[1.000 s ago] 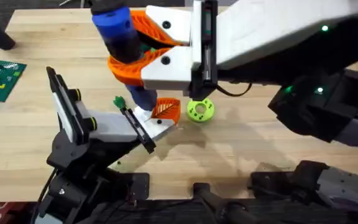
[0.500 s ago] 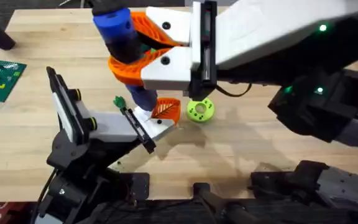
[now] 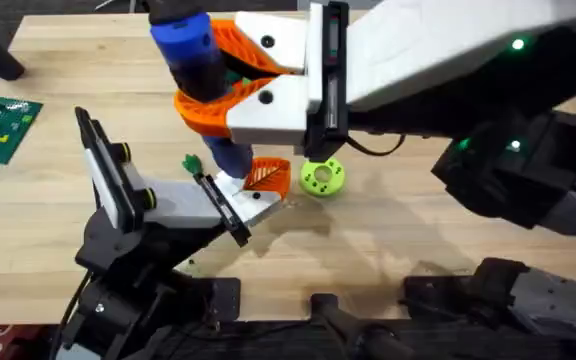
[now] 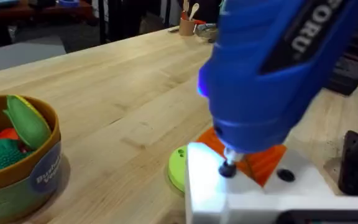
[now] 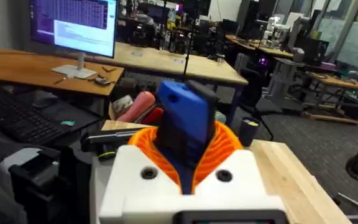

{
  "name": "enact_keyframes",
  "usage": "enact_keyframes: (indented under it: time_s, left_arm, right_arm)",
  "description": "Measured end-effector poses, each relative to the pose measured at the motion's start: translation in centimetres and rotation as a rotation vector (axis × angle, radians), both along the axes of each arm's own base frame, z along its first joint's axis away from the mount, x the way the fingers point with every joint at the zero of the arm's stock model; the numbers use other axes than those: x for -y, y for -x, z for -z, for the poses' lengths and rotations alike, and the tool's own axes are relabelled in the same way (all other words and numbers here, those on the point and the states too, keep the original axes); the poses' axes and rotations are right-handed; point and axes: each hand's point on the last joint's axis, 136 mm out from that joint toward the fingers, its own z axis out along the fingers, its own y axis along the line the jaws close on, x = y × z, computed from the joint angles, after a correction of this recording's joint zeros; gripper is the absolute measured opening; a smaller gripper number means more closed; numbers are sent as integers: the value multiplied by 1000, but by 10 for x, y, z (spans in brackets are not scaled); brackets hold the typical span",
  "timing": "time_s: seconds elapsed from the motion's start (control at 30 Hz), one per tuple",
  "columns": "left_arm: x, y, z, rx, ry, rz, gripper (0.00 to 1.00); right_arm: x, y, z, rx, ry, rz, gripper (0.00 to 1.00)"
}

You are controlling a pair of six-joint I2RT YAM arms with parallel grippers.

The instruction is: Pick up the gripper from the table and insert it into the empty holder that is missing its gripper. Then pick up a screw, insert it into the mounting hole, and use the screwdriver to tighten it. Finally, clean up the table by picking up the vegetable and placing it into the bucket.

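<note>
One right gripper (image 3: 230,92) around upright screwdriver (image 3: 193,60)

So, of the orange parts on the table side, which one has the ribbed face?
The small orange triangular gripper seated on the white holder, just under the screwdriver. The larger orange jaws clamped around the screwdriver are ribbed too.

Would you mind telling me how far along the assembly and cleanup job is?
Done, apparently: the ribbed orange finger sits in the white wedge holder. In hand: the right gripper clamps the blue-handled screwdriver, tip on a dark screw. Left: finish tightening, then the small green vegetable.
</note>
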Motion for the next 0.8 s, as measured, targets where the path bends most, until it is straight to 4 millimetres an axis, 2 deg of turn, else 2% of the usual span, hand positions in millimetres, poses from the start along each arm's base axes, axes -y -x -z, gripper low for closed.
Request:
enact_keyframes:
  time_s: [0.8]
  left_arm:
    - [0, 0, 0, 0, 0, 0, 9]
  right_arm:
    - [-4, 5, 1, 1, 2, -6, 71]
